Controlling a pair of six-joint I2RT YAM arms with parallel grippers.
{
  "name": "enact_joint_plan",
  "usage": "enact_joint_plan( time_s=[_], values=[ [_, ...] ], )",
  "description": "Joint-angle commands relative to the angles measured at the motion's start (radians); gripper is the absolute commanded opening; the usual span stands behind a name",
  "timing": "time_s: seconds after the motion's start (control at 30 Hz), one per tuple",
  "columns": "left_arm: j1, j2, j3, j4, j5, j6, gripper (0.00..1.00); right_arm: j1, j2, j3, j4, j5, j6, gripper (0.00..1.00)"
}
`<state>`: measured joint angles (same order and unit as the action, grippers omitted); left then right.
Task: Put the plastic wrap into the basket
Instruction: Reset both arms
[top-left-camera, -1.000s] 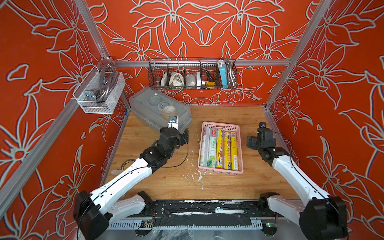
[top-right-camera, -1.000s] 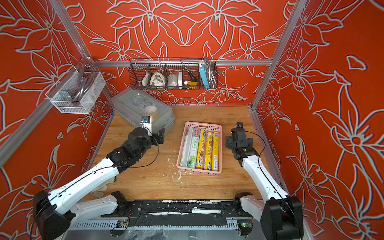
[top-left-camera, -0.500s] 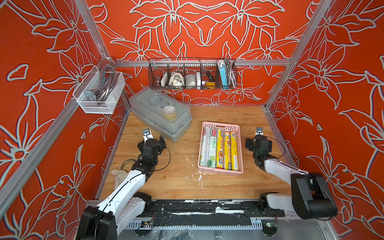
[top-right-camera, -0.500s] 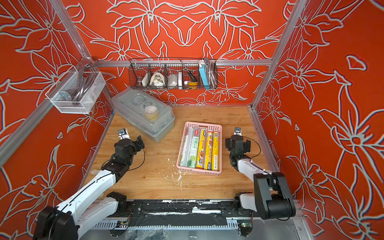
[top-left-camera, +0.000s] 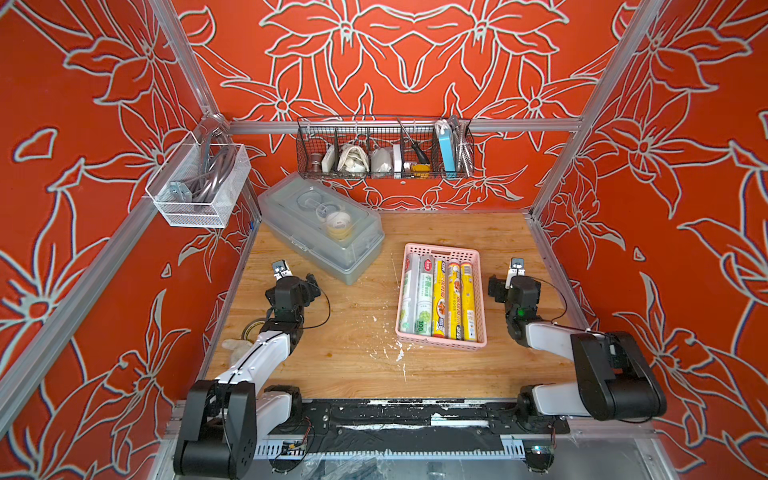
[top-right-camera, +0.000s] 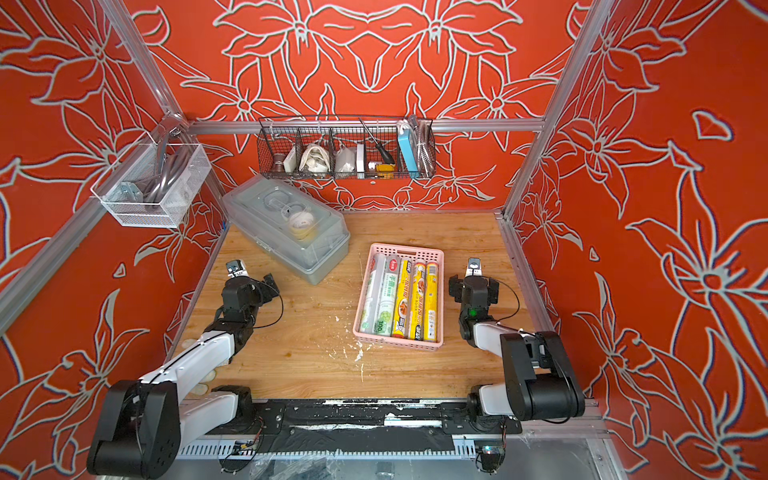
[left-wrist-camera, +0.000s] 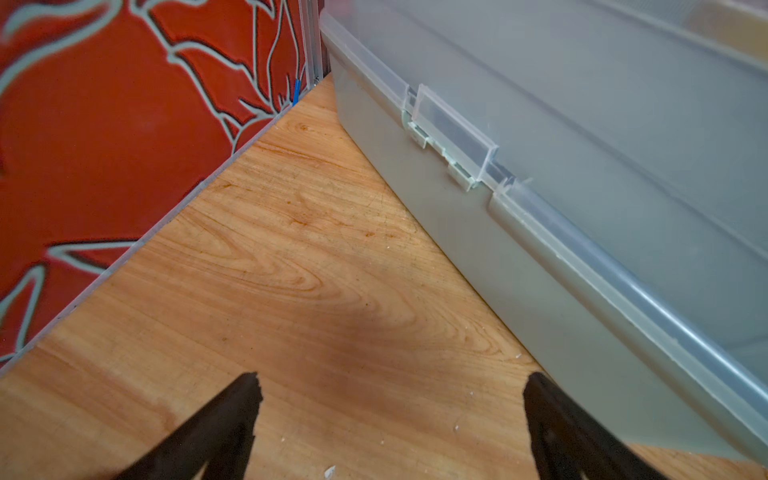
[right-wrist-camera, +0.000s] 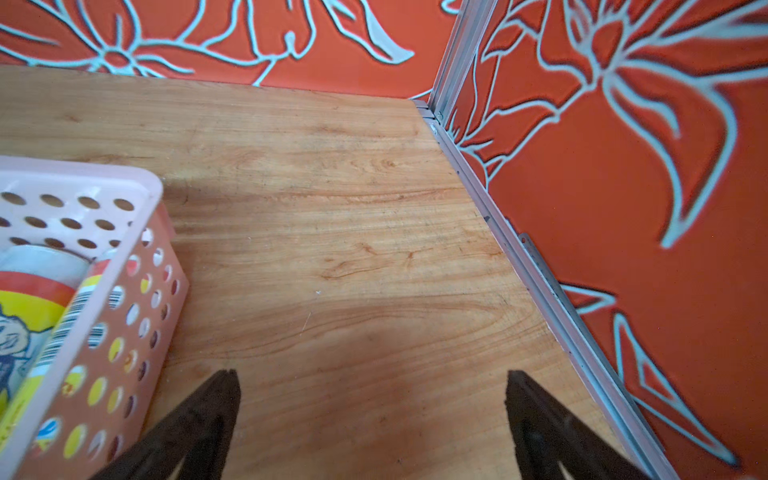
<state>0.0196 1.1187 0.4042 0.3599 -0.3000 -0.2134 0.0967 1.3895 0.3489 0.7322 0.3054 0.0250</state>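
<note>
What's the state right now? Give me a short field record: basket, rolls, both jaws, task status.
basket: pink perforated plastic basket, on the wooden table, between the two arms
rolls in basket: five, lying side by side; two white-and-green plastic wrap rolls, three yellow plastic wrap rolls
rolls outside basket: none visible
left jaws: open, empty, over bare wood beside the grey translucent lidded plastic box
right jaws: open, empty, beside the basket, not touching it
task status: looks complete
</note>
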Motion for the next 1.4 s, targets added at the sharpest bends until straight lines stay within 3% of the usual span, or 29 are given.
enact_joint_plan(
  time_s=[0.0, 0.07, 0.23, 0.43, 0.5, 0.6, 0.67, 0.77, 0.83, 0.9, 0.97, 1.03, 1.37],
  values=[
    [0.005, -0.034, -0.025, 0.058, 0.01, -0.001, 0.98, -0.006, 0.045, -0.053, 0.161, -0.045, -0.029, 1.0],
    [0.004, -0.045, -0.038, 0.072, 0.029, 0.009, 0.98, -0.008, 0.021, -0.039, 0.082, -0.048, -0.022, 1.0],
    [-0.036, -0.063, -0.037, 0.004, 0.025, 0.018, 0.98, -0.009, 0.034, -0.042, 0.115, -0.048, -0.024, 1.0],
    [-0.027, -0.013, -0.185, 0.288, 0.023, 0.105, 0.98, -0.01, 0.027, -0.04, 0.101, -0.048, -0.025, 1.0],
    [-0.005, 0.031, -0.25, 0.47, 0.026, 0.111, 0.98, -0.01, 0.023, -0.037, 0.085, -0.049, -0.023, 1.0],
    [0.04, 0.153, -0.239, 0.552, 0.071, 0.08, 0.98, -0.009, 0.023, -0.037, 0.087, -0.048, -0.023, 1.0],
    [0.041, 0.169, -0.2, 0.483, 0.141, 0.107, 0.98, -0.01, 0.024, -0.038, 0.094, -0.049, -0.024, 0.99],
    [0.041, 0.298, -0.199, 0.625, 0.21, 0.141, 0.98, -0.009, 0.024, -0.038, 0.091, -0.048, -0.024, 1.0],
    [0.04, 0.252, -0.168, 0.496, 0.214, 0.139, 0.98, -0.01, 0.026, -0.038, 0.095, -0.049, -0.024, 0.99],
    [0.041, 0.294, -0.175, 0.574, 0.209, 0.14, 0.98, -0.009, 0.025, -0.037, 0.092, -0.049, -0.024, 1.0],
    [0.038, 0.267, -0.123, 0.427, 0.208, 0.138, 0.98, -0.009, 0.025, -0.038, 0.092, -0.049, -0.024, 1.0],
    [0.034, 0.294, -0.137, 0.501, 0.201, 0.144, 0.98, -0.009, 0.025, -0.039, 0.093, -0.049, -0.024, 1.0],
    [0.016, 0.279, -0.117, 0.441, 0.187, 0.158, 0.98, -0.009, 0.026, -0.036, 0.09, -0.049, -0.023, 1.0]
  ],
)
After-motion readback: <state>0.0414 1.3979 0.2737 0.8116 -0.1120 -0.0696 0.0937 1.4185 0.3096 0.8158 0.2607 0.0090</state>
